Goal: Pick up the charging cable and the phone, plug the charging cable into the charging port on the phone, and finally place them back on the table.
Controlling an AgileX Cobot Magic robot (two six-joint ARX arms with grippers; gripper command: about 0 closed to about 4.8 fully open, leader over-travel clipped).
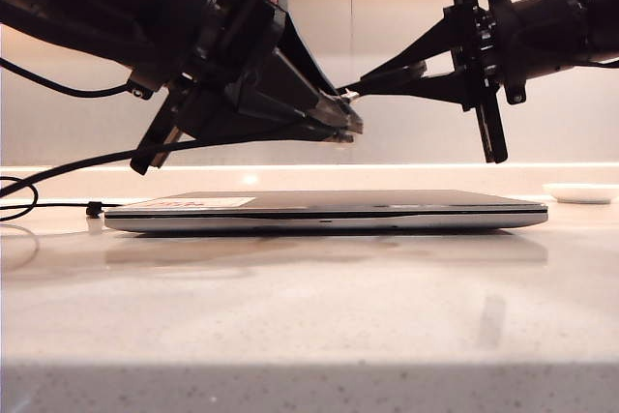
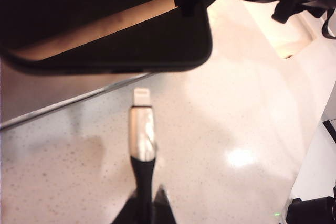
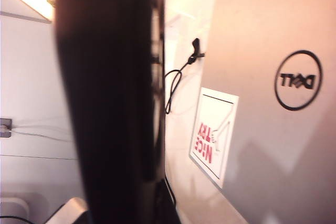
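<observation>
My left gripper [image 2: 145, 205] is shut on the black charging cable [image 2: 143, 169] just behind its silvery plug [image 2: 142, 129]. The white plug tip points at the narrow end edge of the black phone [image 2: 121, 40], with a small gap between them. The charging port on that edge is too dark to make out. In the exterior view the left gripper [image 1: 346, 115] hangs above the laptop, facing my right gripper [image 1: 372, 84], which is shut on the phone [image 1: 401, 72]. In the right wrist view the phone [image 3: 110, 103] is a dark blur. The cable's slack [image 1: 58, 173] trails left down to the table [image 1: 309, 316].
A closed silver-and-grey laptop [image 1: 329, 212] with a red-lettered sticker [image 3: 212, 135] lies on the table under both grippers. The cable's loop and bead [image 1: 94, 208] rest on the table left of the laptop. A white dish [image 1: 580, 192] sits at the far right.
</observation>
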